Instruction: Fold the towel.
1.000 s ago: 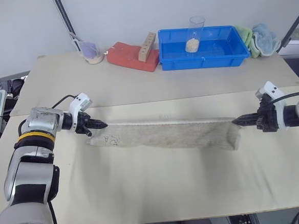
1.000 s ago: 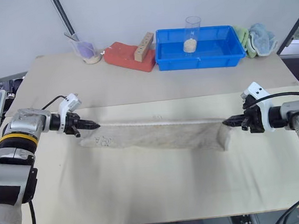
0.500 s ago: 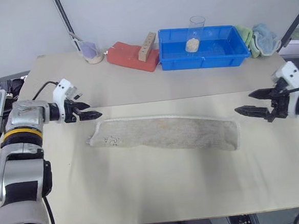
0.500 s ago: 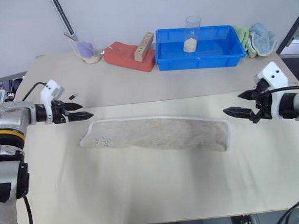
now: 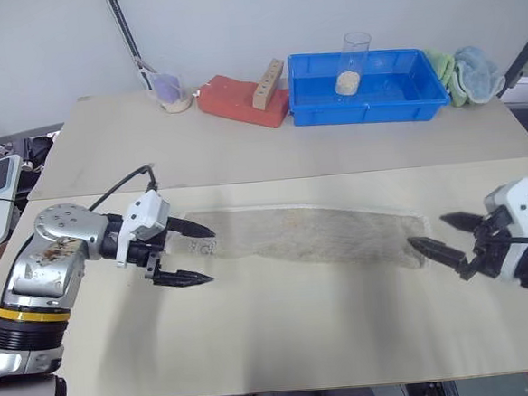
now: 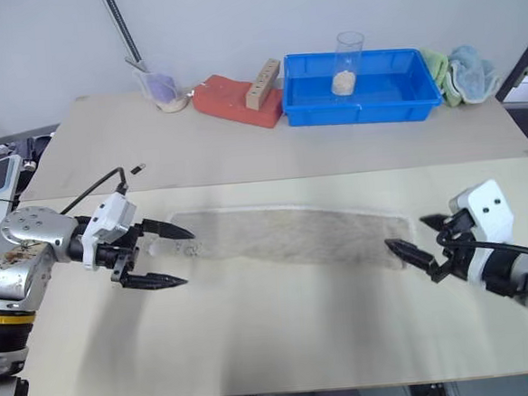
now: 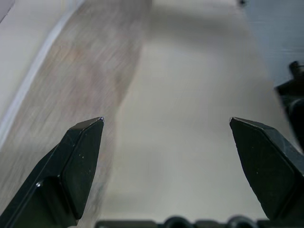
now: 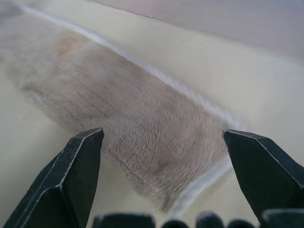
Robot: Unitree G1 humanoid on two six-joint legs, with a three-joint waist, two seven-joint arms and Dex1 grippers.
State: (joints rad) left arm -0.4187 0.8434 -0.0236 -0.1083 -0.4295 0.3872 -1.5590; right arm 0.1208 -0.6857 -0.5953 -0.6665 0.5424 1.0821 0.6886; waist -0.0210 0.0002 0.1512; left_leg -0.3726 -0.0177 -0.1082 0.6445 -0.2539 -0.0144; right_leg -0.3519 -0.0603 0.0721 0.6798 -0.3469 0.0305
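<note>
Towel [image 5: 312, 235] released, folded long on the table, no readable label; both grippers [image 5: 194, 254] [image 5: 448, 236] now spread, drawn back

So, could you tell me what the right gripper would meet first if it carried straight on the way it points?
Most likely the towel: the open right gripper points at its near end, just short of the cream hem; depth is uncertain.

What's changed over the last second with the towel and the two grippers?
Both grippers let go: the left gripper and right gripper, shut on the towel's ends before, now stand open and drawn back toward the robot. The towel stays folded in a long strip on the table.
</note>
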